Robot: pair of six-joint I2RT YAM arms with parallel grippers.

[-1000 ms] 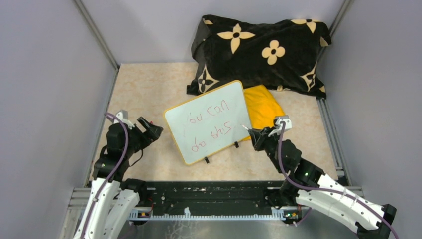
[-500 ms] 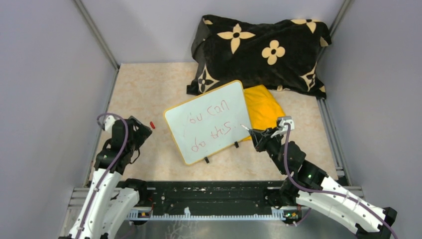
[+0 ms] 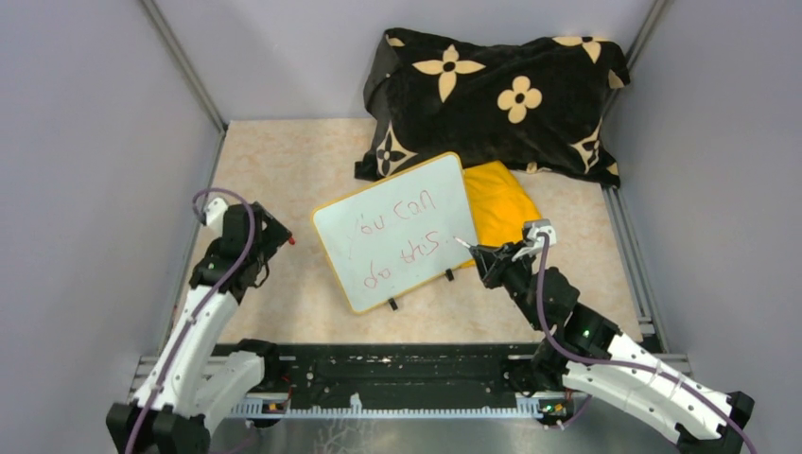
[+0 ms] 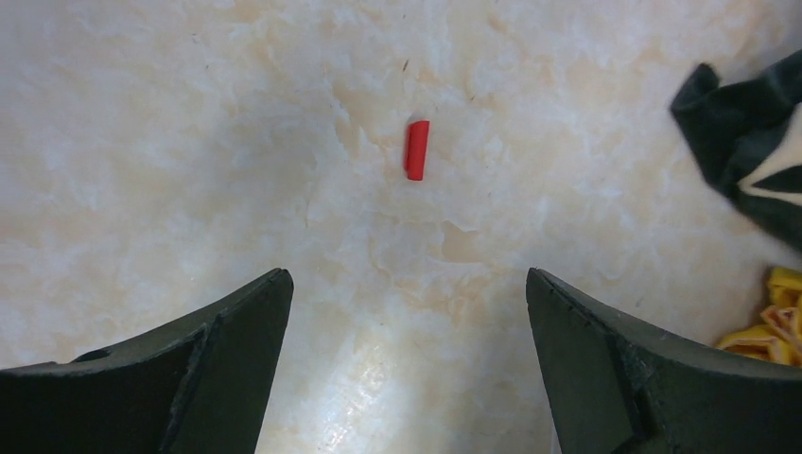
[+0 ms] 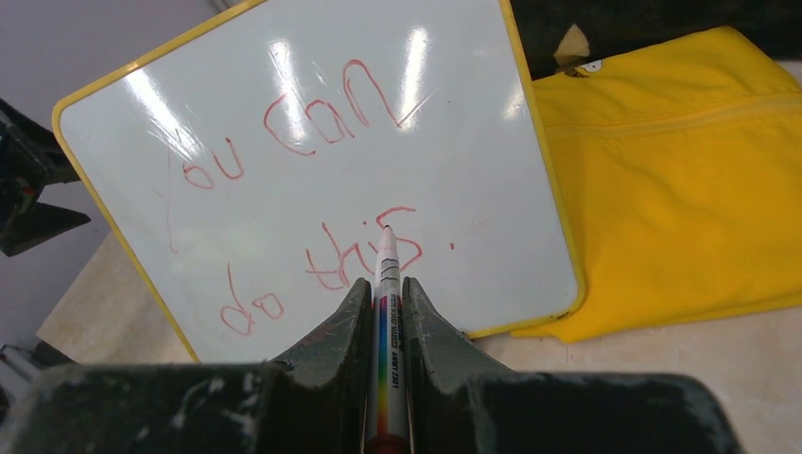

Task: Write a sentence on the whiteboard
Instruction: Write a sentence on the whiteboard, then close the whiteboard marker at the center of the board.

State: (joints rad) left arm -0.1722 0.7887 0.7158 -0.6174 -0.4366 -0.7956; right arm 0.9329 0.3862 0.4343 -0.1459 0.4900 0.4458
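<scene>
Leftward since a second ago has gone the left hand (image 4: 407, 284), now open above the red cap (image 4: 416, 149); the right hand (image 5: 385, 284), nearer the whiteboard (image 5: 492, 189) on the table (image 3: 274, 161), grips the marker (image 5: 386, 260), its tip aimed straight ahead at the end of the sentence (image 3: 416, 251).

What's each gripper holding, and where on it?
Right gripper pinches the marker by its barrel, tip sticking out ahead. Left gripper is open, holding nothing.
</scene>
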